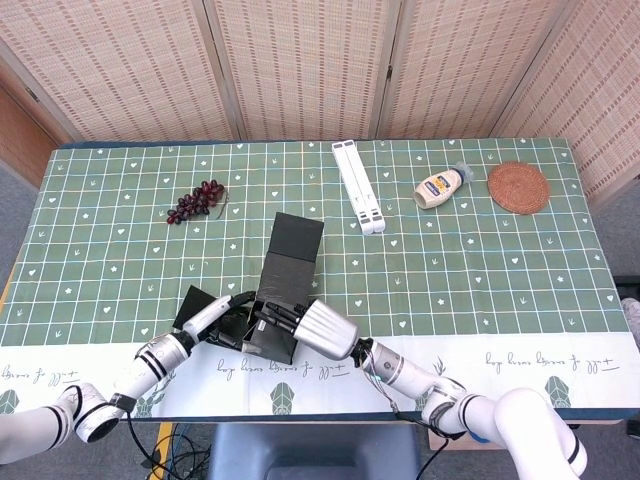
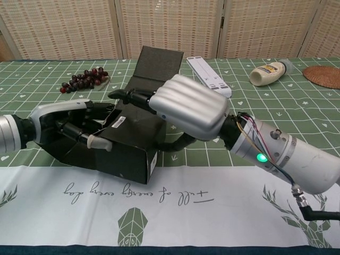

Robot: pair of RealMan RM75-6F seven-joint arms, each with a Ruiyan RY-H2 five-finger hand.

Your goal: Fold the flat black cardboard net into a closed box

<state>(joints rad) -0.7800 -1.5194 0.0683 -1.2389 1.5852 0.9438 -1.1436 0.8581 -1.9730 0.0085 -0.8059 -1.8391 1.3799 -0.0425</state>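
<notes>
Your right hand (image 2: 188, 106) hovers palm-down over box (image 2: 125, 151), fingers above its top panel; left hand (image 2: 66, 125) grips box's left side. Box sits at near edge of table (image 1: 480, 260), half folded, long lid flap (image 1: 292, 250) lying open toward far side. Next move probably: keep body pinned, swing flap over, tuck.

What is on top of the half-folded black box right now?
The right hand hovers over the black box, fingers reaching over its top panel. The left hand grips its left side. Whatever is inside is covered by the hands and panels.
</notes>
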